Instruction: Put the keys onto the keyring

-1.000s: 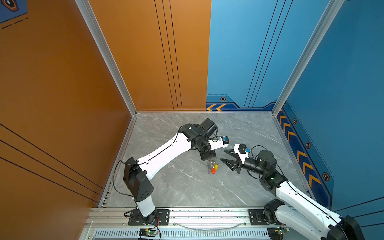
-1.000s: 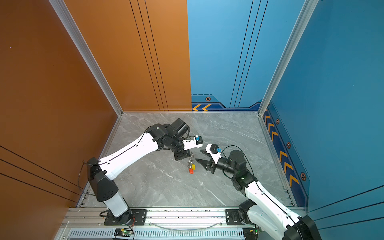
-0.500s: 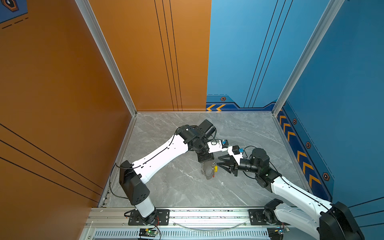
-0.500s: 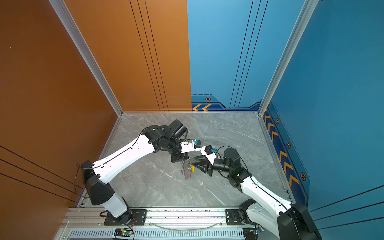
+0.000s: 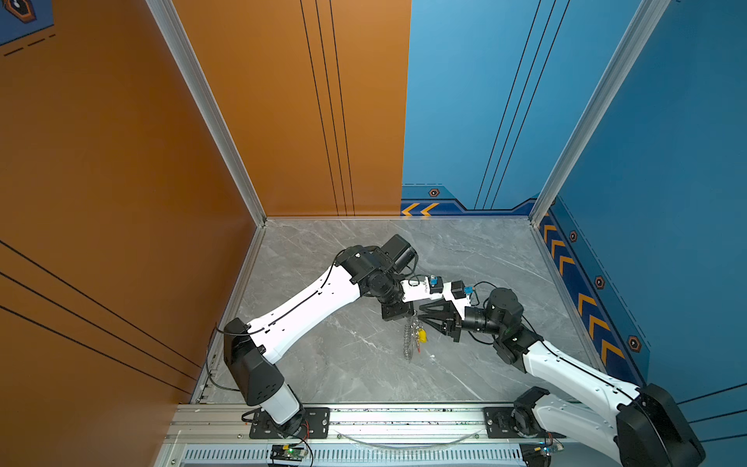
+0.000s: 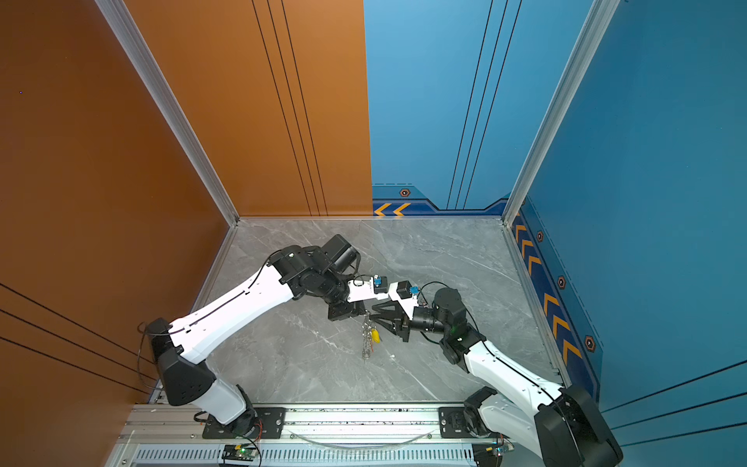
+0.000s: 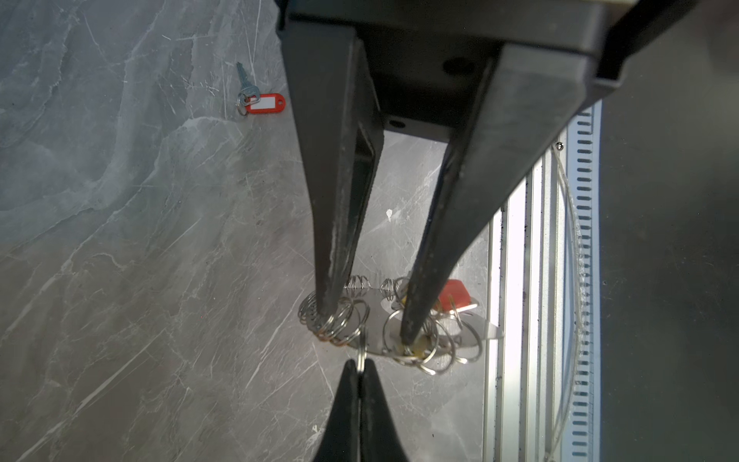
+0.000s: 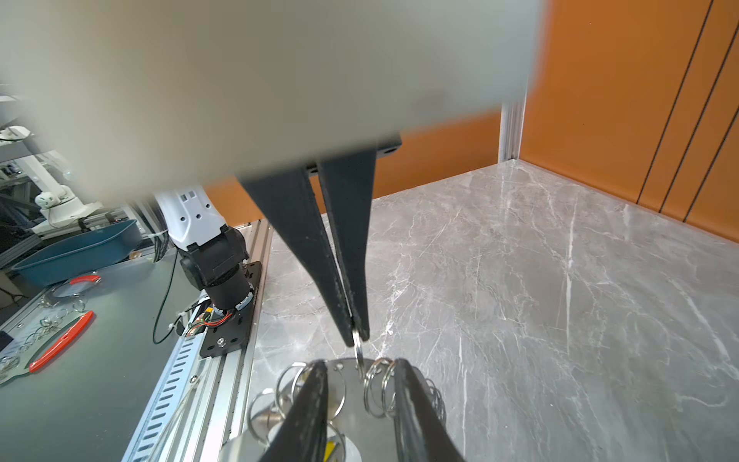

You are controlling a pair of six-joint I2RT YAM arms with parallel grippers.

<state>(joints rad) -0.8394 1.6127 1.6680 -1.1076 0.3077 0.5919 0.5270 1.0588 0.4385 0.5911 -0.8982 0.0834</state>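
Observation:
The keyring point(image 5: 409, 344) point(image 6: 366, 343) is a silvery metal plate with several wire rings. It hangs mid-table from my left gripper point(image 7: 360, 365) point(image 8: 358, 338) point(image 5: 412, 314) point(image 6: 366, 312), which is shut on one ring. A yellow tag point(image 5: 421, 335) point(image 6: 375, 336) and a red tag point(image 7: 454, 294) are on the keyring. My right gripper point(image 7: 366, 330) point(image 8: 358, 362) point(image 5: 419, 316) point(image 6: 374, 316) faces the left one, open, its fingertips point(image 7: 408, 336) standing among the rings on either side of the plate. One of the keys point(image 7: 260, 102), with a red tag, lies loose on the table; the top views do not show it.
Grey marble tabletop point(image 5: 485, 250), walled orange on the left and at the back left, blue at the back right and on the right. An aluminium rail point(image 5: 404, 416) with both arm bases runs along the front edge. A blue bin point(image 8: 76, 252) stands outside the cell.
My right gripper has moved left up to the keyring and its jaws have narrowed. The left gripper stays shut on the ring, and its arm has shifted a little.

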